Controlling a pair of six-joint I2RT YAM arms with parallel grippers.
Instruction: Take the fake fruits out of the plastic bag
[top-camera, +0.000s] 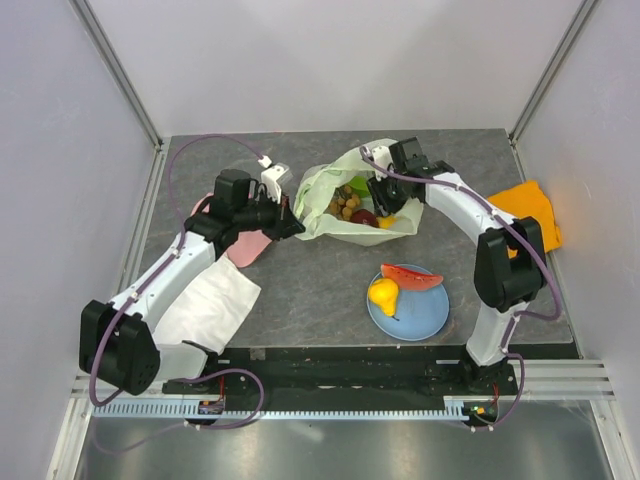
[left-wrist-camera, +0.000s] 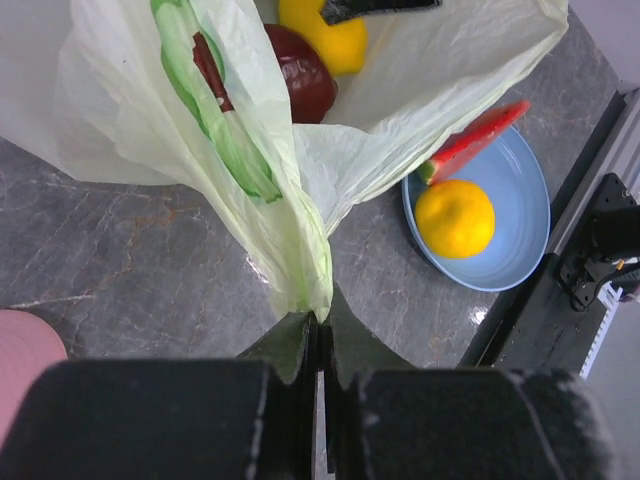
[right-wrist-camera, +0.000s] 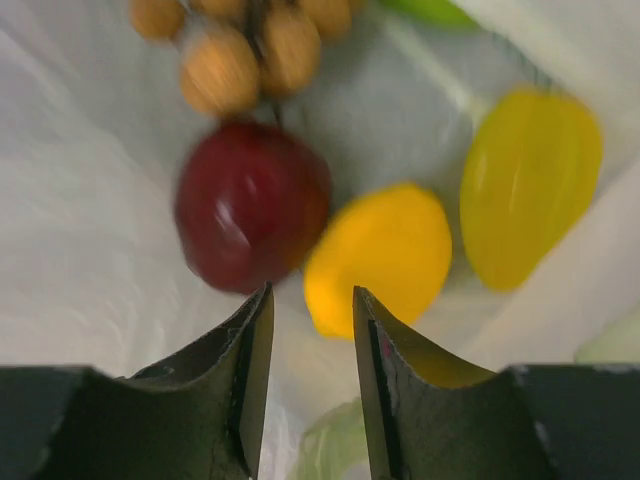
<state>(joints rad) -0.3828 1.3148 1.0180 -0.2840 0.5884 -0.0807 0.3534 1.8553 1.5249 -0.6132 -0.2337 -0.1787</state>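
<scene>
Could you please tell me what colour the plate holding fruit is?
The plate is light blue, clearest in the left wrist view.

Plastic bag (top-camera: 318, 195) mouth open above fruits (top-camera: 348, 206)

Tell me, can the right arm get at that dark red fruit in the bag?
Probably yes. The right claw is inside the open bag, the dark red fruit just beyond its tips, nothing between. The left claw pinches the bag edge.

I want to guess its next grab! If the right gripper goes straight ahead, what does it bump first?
Probably the rounded yellow fruit inside the plastic bag, just ahead of the right gripper; the dark red fruit sits close beside it.
</scene>
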